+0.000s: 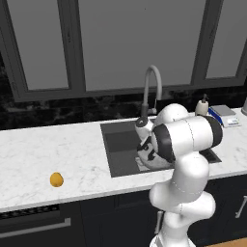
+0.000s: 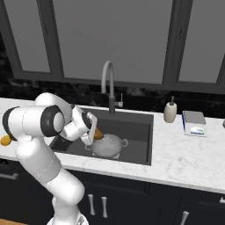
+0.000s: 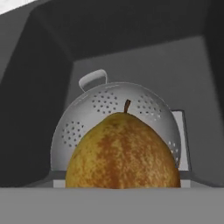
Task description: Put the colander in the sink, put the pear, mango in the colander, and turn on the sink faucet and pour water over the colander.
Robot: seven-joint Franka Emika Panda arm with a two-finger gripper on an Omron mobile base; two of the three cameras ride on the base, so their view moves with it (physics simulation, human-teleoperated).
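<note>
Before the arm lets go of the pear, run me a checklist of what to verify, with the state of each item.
1. Colander sits in the sink: ok, and it looks opening-side up in the hand view.
2. Pear in the gripper: ok, it fills the hand view close to the camera and shows at the fingers in the right base view.
3. Pear lined up over the colander: ok in the hand view; exact height cannot tell.
4. Mango waiting on the counter, left of the sink: ok.
5. Faucet off: ok, no water visible.
</note>
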